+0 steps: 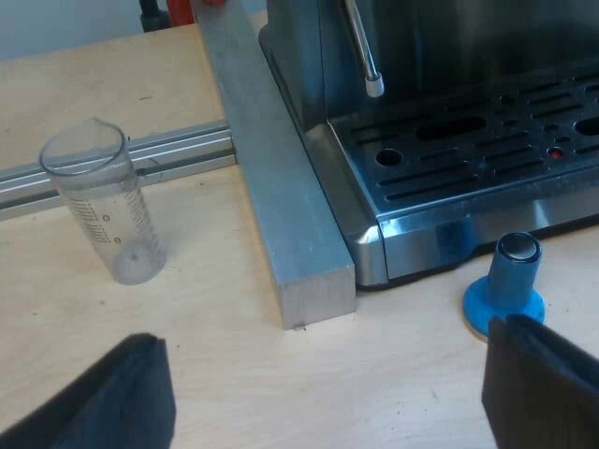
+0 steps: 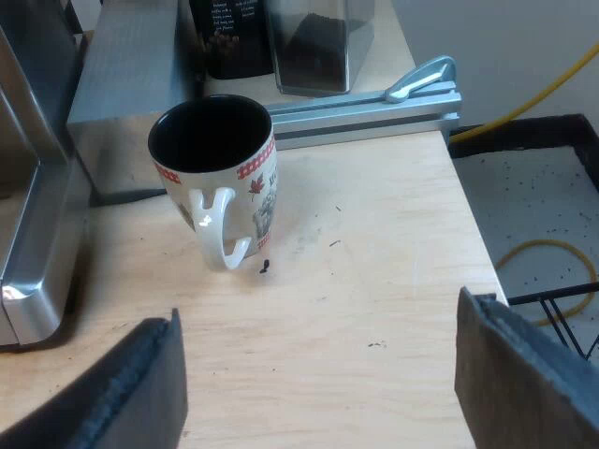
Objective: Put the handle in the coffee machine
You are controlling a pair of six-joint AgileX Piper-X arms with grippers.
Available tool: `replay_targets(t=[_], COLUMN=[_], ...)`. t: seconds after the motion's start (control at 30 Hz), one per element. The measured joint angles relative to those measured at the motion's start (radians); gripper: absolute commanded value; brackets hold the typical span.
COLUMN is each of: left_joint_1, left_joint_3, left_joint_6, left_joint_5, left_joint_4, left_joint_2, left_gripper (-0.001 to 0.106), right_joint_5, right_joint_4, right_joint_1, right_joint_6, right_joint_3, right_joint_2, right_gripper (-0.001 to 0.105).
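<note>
The espresso machine (image 1: 449,140) stands on the wooden table with its slotted drip tray (image 1: 487,150) and steam wand (image 1: 363,51) in the left wrist view. A blue tamper (image 1: 506,290) stands upright on the table just before the drip tray's edge, close to one finger of my left gripper (image 1: 323,393), which is open and holds nothing. A clear measuring glass (image 1: 103,201) stands upright farther off. In the right wrist view a white patterned mug (image 2: 217,173) stands upright beside the machine's steel corner (image 2: 33,215). My right gripper (image 2: 318,383) is open over bare table short of the mug.
An aluminium bar (image 1: 271,178) runs along the machine's side and a slotted rail (image 1: 140,159) crosses behind the glass. Past the mug lie another rail (image 2: 365,112) with a lever and dark containers (image 2: 281,37). The table edge (image 2: 473,224) drops off, a yellow cable (image 2: 552,253) below.
</note>
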Motion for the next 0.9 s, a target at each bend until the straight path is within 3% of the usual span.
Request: replay_targets(t=[0.13, 0.33, 0.53, 0.7, 0.9], left_joint_1=[0.000, 0.000, 0.000, 0.000, -0.002], left_joint_3=[0.000, -0.013, -0.079, -0.128, -0.158], left_joint_6=[0.002, 0.061, 0.111, 0.163, 0.188], left_joint_5=[0.004, 0.106, 0.169, 0.268, 0.407], left_joint_4=[0.000, 0.000, 0.002, 0.002, 0.016], left_joint_2=[0.000, 0.000, 0.013, 0.123, 0.255], left_gripper=[0.070, 0.073, 0.075, 0.075, 0.075], right_joint_5=[0.019, 0.015, -0.084, -0.183, -0.270], right_joint_4=[0.000, 0.026, 0.119, 0.205, 0.255], right_joint_1=[0.000, 0.000, 0.000, 0.000, 0.051], right_joint_6=[0.018, 0.028, 0.015, -0.063, -0.070], right_joint_3=[0.000, -0.014, -0.108, -0.200, -0.303], right_joint_2=[0.000, 0.000, 0.101, 0.239, 0.384], right_gripper=[0.063, 0.063, 0.063, 0.063, 0.063])
